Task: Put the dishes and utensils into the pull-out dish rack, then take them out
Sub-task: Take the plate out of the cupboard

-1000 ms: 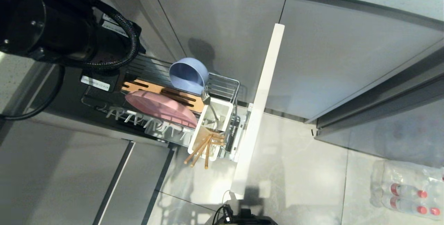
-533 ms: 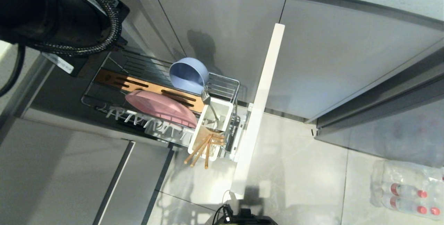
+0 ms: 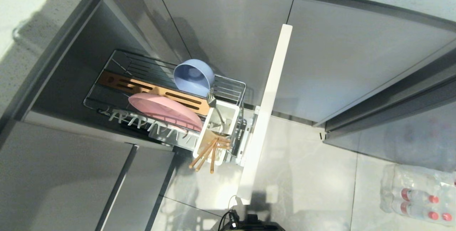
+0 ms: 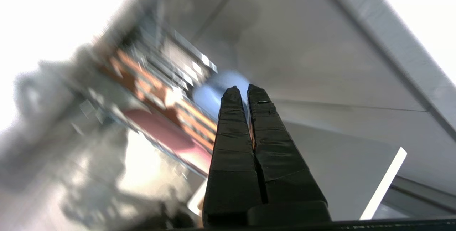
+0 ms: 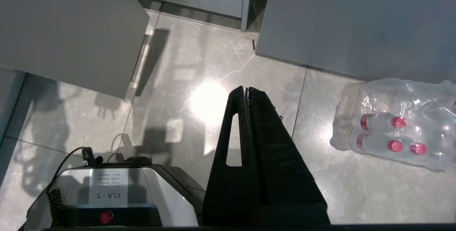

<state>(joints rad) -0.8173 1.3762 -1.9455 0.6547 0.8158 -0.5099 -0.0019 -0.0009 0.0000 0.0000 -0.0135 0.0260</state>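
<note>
Rack pulled fully out of the cabinet, narrow white front standing proud over the floor. All four items loaded, so the loading half looks done; unloading not begun, as far as I can judge

- Blue bowl tipped on its side at the far edge of the rack, mouth facing up toward the head camera, leaning on the wire; set that way to drain
- Pink plate on edge among the white prongs, which keep it from falling flat; wooden strip runs just behind it
- Fork tines-up in the white cup; chopsticks in the same cup, ends fanning out over its near rim. Upright storage leaves handles free to pinch

Left gripper: fingers pressed together, holding nothing, raised above the rack and out of the head view. Its own view is smeared, but bowl and plate seem to lie below the tips

Right gripper: fingers pressed together, empty, parked high over the floor tiles by the robot base, pack of bottles well off to one side
</note>
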